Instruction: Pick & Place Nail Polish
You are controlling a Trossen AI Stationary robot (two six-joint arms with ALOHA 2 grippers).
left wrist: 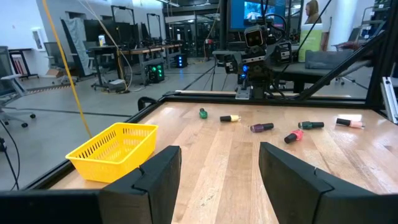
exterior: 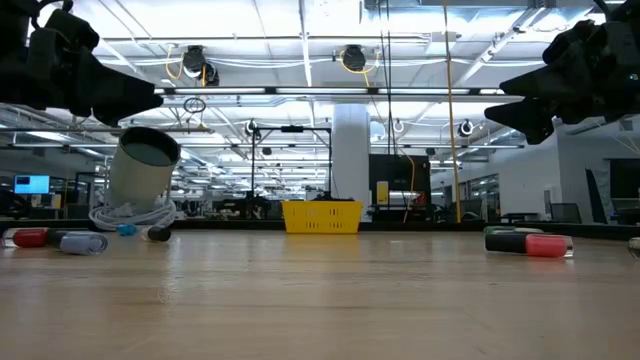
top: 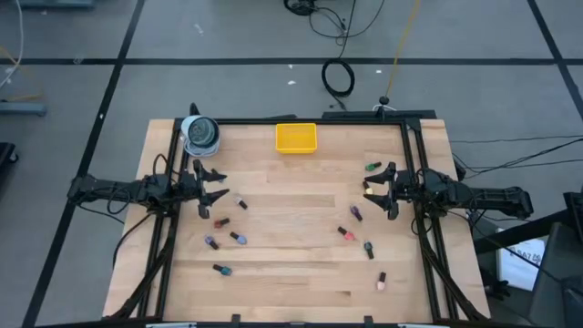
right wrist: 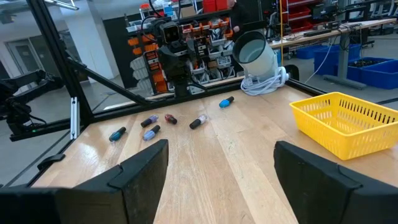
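Lying scattered on their sides across the wooden table (top: 291, 273), the nail polish bottles (top: 239, 239) form two loose groups, one just ahead of the left gripper (top: 205, 184) and one just ahead of the right gripper (top: 383, 189); none sits between any fingers. Both grippers hover with fingers apart and empty. The yellow tray (top: 296, 138) waits well beyond both sets of fingertips, at the back middle of the table. The likely risk is a round bottle rolling away if one finger touches first, or jaws nudging a neighbouring bottle. No readable labels or writing show.
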